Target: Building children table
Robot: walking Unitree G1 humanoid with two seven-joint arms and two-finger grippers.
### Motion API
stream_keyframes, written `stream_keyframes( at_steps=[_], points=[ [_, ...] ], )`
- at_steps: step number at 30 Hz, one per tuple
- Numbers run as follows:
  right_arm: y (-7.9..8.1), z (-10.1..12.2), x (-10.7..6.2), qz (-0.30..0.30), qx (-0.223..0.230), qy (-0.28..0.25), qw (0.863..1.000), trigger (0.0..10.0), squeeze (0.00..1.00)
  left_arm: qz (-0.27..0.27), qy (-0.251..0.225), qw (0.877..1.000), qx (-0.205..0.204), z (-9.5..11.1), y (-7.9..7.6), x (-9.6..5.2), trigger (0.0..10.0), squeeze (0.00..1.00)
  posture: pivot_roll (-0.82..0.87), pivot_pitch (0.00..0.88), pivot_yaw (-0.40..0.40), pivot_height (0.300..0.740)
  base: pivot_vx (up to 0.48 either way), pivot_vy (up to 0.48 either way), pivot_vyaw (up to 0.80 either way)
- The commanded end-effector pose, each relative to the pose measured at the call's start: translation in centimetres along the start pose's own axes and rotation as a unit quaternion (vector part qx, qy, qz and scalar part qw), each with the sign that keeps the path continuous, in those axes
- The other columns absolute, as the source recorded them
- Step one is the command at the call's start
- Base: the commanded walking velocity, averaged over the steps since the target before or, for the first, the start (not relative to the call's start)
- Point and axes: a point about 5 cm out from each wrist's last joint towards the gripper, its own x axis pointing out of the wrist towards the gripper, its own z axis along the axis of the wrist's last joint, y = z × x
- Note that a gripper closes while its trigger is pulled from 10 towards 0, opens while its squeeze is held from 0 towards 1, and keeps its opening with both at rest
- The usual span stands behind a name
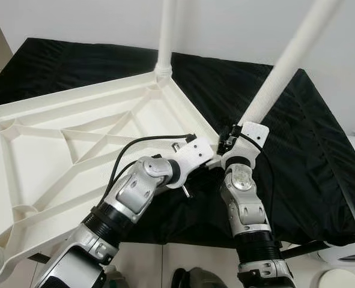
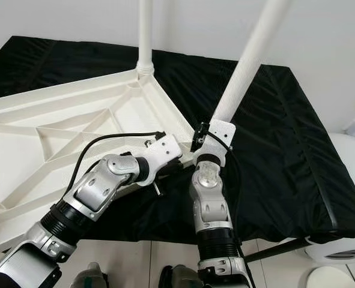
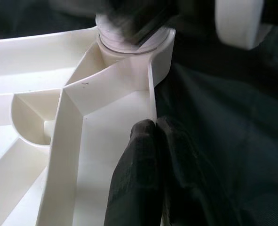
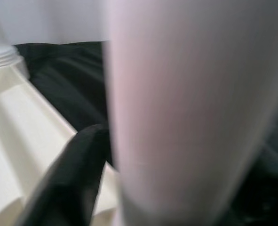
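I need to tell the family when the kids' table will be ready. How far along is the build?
Done: one white leg stands upright in the far corner socket of the upside-down tabletop on the black cloth. In hand: the right gripper holds a second leg, tilted, at the near corner, while the left gripper pinches the tabletop's rim. Left: seating this leg, and the bare sockets on the left side.
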Motion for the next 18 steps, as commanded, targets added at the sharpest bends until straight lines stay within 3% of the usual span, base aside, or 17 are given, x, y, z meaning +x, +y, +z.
stream_keyframes(
  at_steps=[1, 4, 5, 9, 10, 11, 18],
  points=[
    [0.8, -0.4, -0.6, 0.007, 0.030, 0.008, 0.999, 10.0, 1.00, -0.044, -0.001, 0.999, -0.001, 0.0, -1.2, 0.3, 10.0, 0.00, 0.06, 0.058, -0.106, 0.740, 0.000, 0.000, 0.00],
    [0.7, -0.3, -0.5, 0.025, 0.033, 0.005, 0.999, 10.0, 1.00, -0.044, 0.000, 0.999, -0.002, -0.1, -1.2, 0.3, 10.0, 0.00, 0.06, 0.058, -0.106, 0.740, 0.000, 0.000, 0.00],
    [0.7, -0.2, -0.5, 0.041, 0.041, 0.001, 0.998, 10.0, 0.00, -0.045, 0.000, 0.999, -0.002, -0.1, -1.2, 0.3, 10.0, 0.00, 0.06, 0.059, -0.103, 0.740, 0.000, 0.000, 0.00],
    [0.6, -0.2, -0.5, 0.052, 0.047, -0.002, 0.998, 10.0, 0.00, -0.045, -0.001, 0.999, -0.002, 0.0, -1.2, 0.3, 10.0, 0.00, 0.06, 0.059, -0.102, 0.740, 0.000, 0.000, 0.00],
    [0.5, -0.1, -0.5, 0.061, 0.047, -0.006, 0.997, 10.0, 0.00, -0.045, -0.001, 0.999, -0.004, 0.0, -1.2, 0.2, 10.0, 0.06, 0.06, 0.059, -0.102, 0.740, 0.000, 0.000, 0.00],
    [0.2, -0.1, -0.5, 0.070, 0.047, -0.013, 0.996, 10.0, 0.00, -0.044, -0.002, 0.999, -0.008, 0.0, -1.1, 0.2, 10.0, 1.00, 0.06, 0.059, -0.100, 0.740, 0.000, 0.000, 0.00],
    [-1.0, -0.2, -0.6, 0.092, 0.040, -0.024, 0.995, 10.0, 0.00, -0.048, -0.008, 0.999, -0.009, 0.2, -1.0, 0.1, 10.0, 1.00, 0.05, 0.053, -0.096, 0.740, 0.000, 0.000, 0.00]
  ],
)
